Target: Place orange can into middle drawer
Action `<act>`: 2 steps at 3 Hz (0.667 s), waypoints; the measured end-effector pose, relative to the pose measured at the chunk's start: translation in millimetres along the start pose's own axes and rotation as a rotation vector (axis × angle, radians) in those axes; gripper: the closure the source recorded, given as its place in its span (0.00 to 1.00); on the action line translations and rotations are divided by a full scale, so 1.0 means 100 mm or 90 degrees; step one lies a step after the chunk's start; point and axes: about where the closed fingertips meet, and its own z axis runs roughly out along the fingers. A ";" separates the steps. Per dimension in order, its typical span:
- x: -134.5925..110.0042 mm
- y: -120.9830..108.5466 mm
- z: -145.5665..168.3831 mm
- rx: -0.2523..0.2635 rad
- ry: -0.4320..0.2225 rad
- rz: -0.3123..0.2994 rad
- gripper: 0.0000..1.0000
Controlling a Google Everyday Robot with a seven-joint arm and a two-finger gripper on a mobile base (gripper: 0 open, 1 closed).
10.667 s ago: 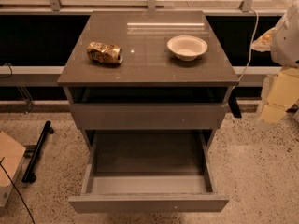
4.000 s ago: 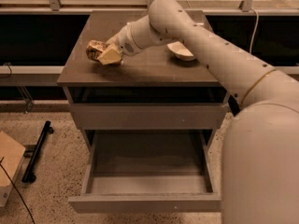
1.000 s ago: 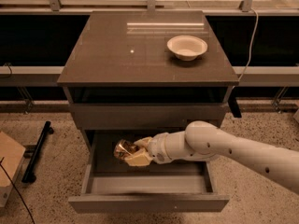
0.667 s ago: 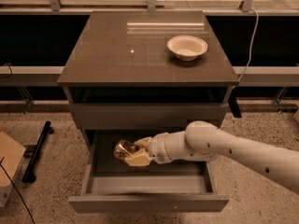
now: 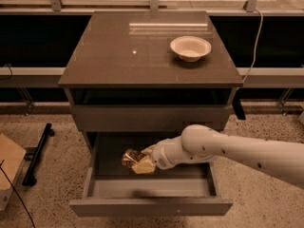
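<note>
Gripper: the gripper (image 5: 141,163) is inside the open middle drawer (image 5: 151,206), below the front edge of the counter (image 5: 118,56), left of centre.
Grip: narrow, clamped on the orange can (image 5: 131,156).
Can: low in the drawer; contact with its floor is unclear.
Done: the can is within the drawer walls.
Left: 2 steps, release and withdrawal.
Other: a white bowl (image 5: 190,47) sits near the counter's back right corner.
</note>
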 end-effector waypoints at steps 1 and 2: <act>0.51 -0.22 0.14 0.023 0.042 0.042 1.00; 0.88 -0.37 0.20 0.044 0.052 0.078 1.00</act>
